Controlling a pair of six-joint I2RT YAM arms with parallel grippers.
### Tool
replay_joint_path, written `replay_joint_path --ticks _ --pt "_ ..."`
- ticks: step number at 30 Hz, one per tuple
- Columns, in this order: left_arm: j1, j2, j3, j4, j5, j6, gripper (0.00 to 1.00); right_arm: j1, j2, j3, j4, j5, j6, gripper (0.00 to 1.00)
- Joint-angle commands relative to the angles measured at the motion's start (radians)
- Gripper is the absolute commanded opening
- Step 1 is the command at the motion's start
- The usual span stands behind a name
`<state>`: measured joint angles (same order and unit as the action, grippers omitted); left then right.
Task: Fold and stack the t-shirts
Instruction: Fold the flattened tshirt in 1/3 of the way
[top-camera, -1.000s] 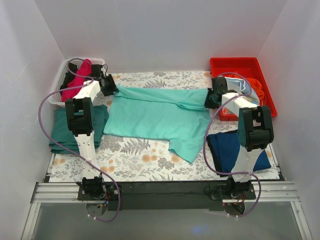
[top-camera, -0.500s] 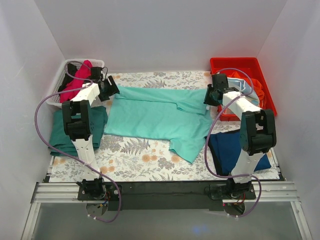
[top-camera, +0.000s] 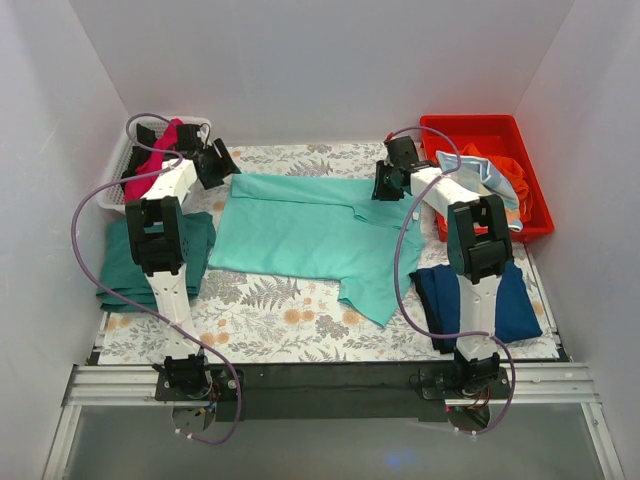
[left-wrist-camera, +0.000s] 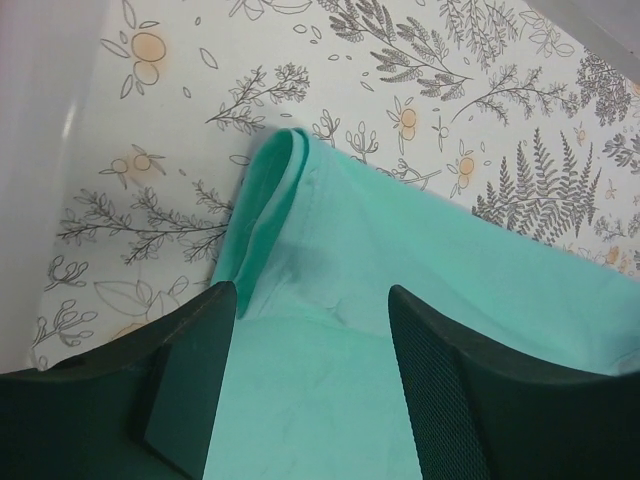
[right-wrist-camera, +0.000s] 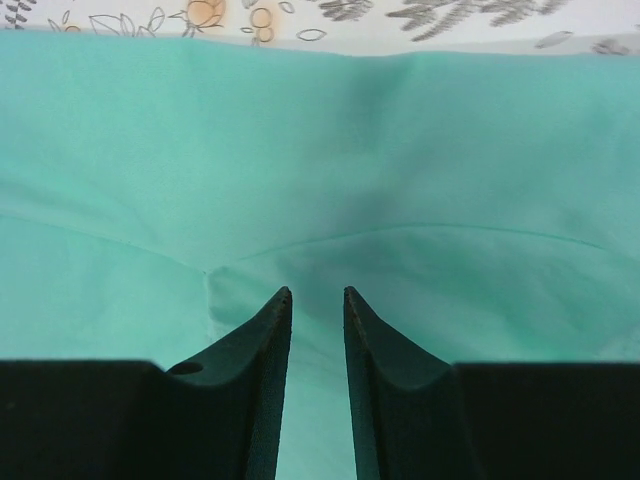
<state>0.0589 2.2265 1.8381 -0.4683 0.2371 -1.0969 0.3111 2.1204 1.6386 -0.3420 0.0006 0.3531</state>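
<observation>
The mint t-shirt (top-camera: 300, 232) lies spread on the floral cover in the top view. My left gripper (top-camera: 222, 163) is open and hovers over the shirt's far left corner; in the left wrist view that gripper (left-wrist-camera: 310, 295) stands wide apart above the doubled mint edge (left-wrist-camera: 275, 190). My right gripper (top-camera: 386, 184) is over the shirt's far right part; in the right wrist view that gripper (right-wrist-camera: 316, 293) has its jaws only a narrow gap apart, just above the mint cloth (right-wrist-camera: 330, 150), gripping nothing. A folded navy-blue t-shirt (top-camera: 505, 300) lies at the right. Magenta (top-camera: 160, 150) and black (top-camera: 146, 134) shirts sit in the basket.
A folded dark green shirt (top-camera: 125, 265) lies at the left under my left arm. A white basket (top-camera: 118, 170) stands at the far left corner. A red bin (top-camera: 480, 127) at the far right holds orange and pale blue cloth. White walls enclose three sides.
My right gripper has moved left from the shirt's right edge to over its far right part. My left gripper has moved a little farther back. The shirt lies as before.
</observation>
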Motion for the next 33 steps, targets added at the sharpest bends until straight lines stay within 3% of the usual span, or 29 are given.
replay_joint_path --ticks 1,18,31,33 --pt "-0.008 0.022 0.039 -0.012 0.042 0.005 0.6 0.025 0.053 0.101 -0.04 -0.059 -0.017 0.33" --pt "-0.042 0.019 0.006 -0.006 0.038 0.014 0.6 0.103 0.09 0.023 -0.061 -0.103 -0.052 0.3" --pt "-0.045 -0.004 -0.109 -0.07 -0.1 0.02 0.59 0.117 0.015 -0.105 -0.1 -0.149 -0.085 0.28" --pt "-0.045 -0.005 -0.117 -0.073 -0.119 0.022 0.54 0.117 0.019 -0.102 -0.101 -0.149 -0.083 0.27"
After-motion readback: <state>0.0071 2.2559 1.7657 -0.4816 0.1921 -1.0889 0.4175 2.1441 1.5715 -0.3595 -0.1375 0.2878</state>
